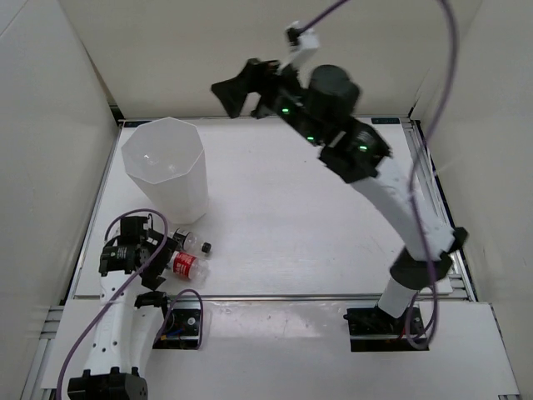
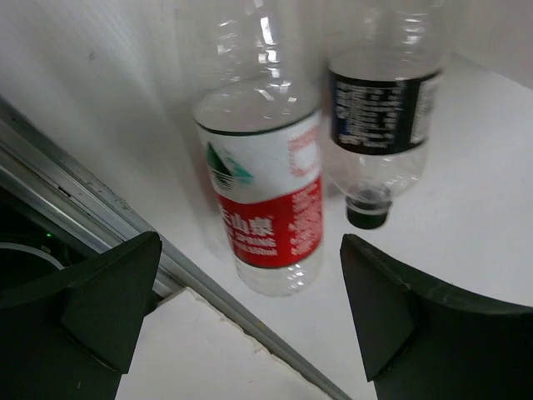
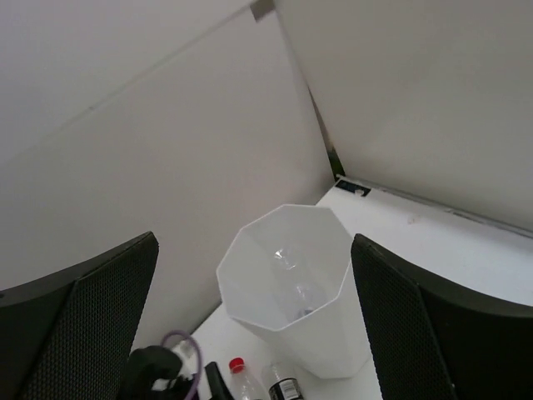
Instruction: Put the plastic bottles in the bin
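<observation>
Two arms work over a white table (image 1: 291, 233) in the overhead view. The left gripper (image 1: 162, 248) sits low at the near left corner, just beside two plastic bottles lying on the table: a red-label bottle (image 1: 185, 265) and a black-capped bottle (image 1: 193, 242). The white octagonal bin (image 1: 166, 167) stands upright just beyond them. The right gripper (image 1: 235, 90) is raised high over the far edge of the table.

From the left wrist, the left gripper (image 2: 250, 250) has its jaws spread wide and holds nothing. Ahead of it, the red-label bottle (image 2: 266, 200) and the black-capped bottle (image 2: 379, 108) lie side by side, slightly blurred.

From the right wrist, the right gripper (image 3: 254, 246) is also wide open and empty, looking down from high above into the bin (image 3: 291, 333). Faint glints of clear plastic show inside, too indistinct to name. The two bottles (image 3: 250, 383) peek out beside the bin's base.
</observation>
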`<state>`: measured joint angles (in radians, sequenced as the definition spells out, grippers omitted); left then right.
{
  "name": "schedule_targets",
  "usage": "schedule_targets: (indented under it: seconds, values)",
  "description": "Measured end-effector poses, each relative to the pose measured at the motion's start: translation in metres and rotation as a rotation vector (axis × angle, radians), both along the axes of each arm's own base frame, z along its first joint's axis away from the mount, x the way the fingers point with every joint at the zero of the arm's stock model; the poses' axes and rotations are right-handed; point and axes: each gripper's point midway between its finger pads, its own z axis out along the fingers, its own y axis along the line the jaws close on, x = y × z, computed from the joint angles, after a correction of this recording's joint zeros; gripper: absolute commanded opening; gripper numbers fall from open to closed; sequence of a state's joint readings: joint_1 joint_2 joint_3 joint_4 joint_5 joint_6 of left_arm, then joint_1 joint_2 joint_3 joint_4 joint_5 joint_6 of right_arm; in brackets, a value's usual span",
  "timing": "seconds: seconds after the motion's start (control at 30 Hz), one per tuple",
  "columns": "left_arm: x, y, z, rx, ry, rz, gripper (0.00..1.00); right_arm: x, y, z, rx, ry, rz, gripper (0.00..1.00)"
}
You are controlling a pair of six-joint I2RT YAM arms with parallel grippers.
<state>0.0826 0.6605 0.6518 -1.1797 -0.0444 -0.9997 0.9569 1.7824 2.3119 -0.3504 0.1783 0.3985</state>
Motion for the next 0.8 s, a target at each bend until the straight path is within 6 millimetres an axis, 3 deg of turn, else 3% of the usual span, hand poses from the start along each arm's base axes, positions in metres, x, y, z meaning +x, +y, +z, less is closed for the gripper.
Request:
schedule_targets:
  seconds: [0.1, 0.2, 0.3, 0.4, 0.47, 0.53, 0.6, 0.67, 0.8]
  values:
    - [-0.002, -0.001, -0.022, -0.020, 0.065, 0.034, 1.00, -0.032, -0.055, 0.035, 0.049, -0.027, -0.019, 1.00]
    - [0.001, -0.001, -0.038, -0.031, 0.093, 0.057, 0.96, -0.051, -0.077, 0.026, 0.016, 0.007, -0.013, 1.00]
    - [0.005, -0.003, -0.052, -0.051, 0.082, 0.083, 0.74, -0.055, -0.081, -0.008, -0.071, 0.071, -0.012, 1.00]
    - [0.010, -0.009, -0.056, -0.090, 0.068, 0.088, 0.52, -0.051, -0.075, -0.066, -0.208, 0.168, -0.013, 1.00]
    - [0.016, -0.012, -0.054, -0.106, 0.045, 0.090, 0.49, -0.051, -0.075, -0.100, -0.290, 0.227, -0.014, 1.00]
    - [0.015, -0.013, -0.050, -0.113, 0.051, 0.094, 0.47, -0.052, -0.076, -0.121, -0.340, 0.262, -0.014, 1.00]
    - [0.015, -0.012, -0.035, -0.113, 0.044, 0.103, 0.49, -0.054, -0.077, -0.128, -0.362, 0.278, -0.011, 1.00]
    - [0.023, -0.010, 0.000, -0.107, -0.012, 0.112, 0.50, -0.055, -0.078, -0.128, -0.363, 0.280, -0.007, 1.00]
    - [0.043, 0.002, 0.117, -0.054, -0.311, 0.140, 0.50, -0.059, -0.082, -0.130, -0.363, 0.285, -0.004, 1.00]
